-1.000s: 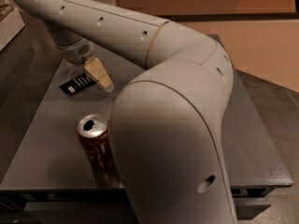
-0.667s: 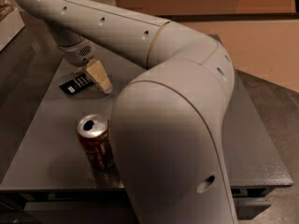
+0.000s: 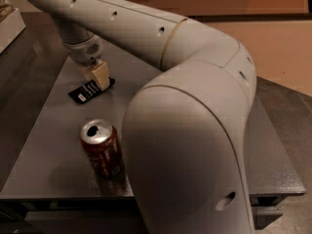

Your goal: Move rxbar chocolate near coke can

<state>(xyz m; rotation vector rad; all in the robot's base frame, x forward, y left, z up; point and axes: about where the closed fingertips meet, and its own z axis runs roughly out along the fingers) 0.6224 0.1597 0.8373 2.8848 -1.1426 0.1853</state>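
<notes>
The rxbar chocolate (image 3: 87,91), a flat black bar with white lettering, lies on the grey table (image 3: 48,130) at the far left. My gripper (image 3: 100,75) hangs from the arm right over the bar's right end and hides part of it. I cannot tell whether it touches the bar. The coke can (image 3: 102,148), red-brown with a silver top, stands upright near the table's front edge, well in front of the bar.
My large grey arm (image 3: 195,130) reaches across the table and hides its middle and right part. The table's front edge (image 3: 63,195) runs just in front of the can. A white object (image 3: 9,23) sits at the far left, off the table.
The gripper has turned from a slant to more upright and shifted slightly over the bar's right end. The bar has shifted slightly right and toward the front; the can has not moved.
</notes>
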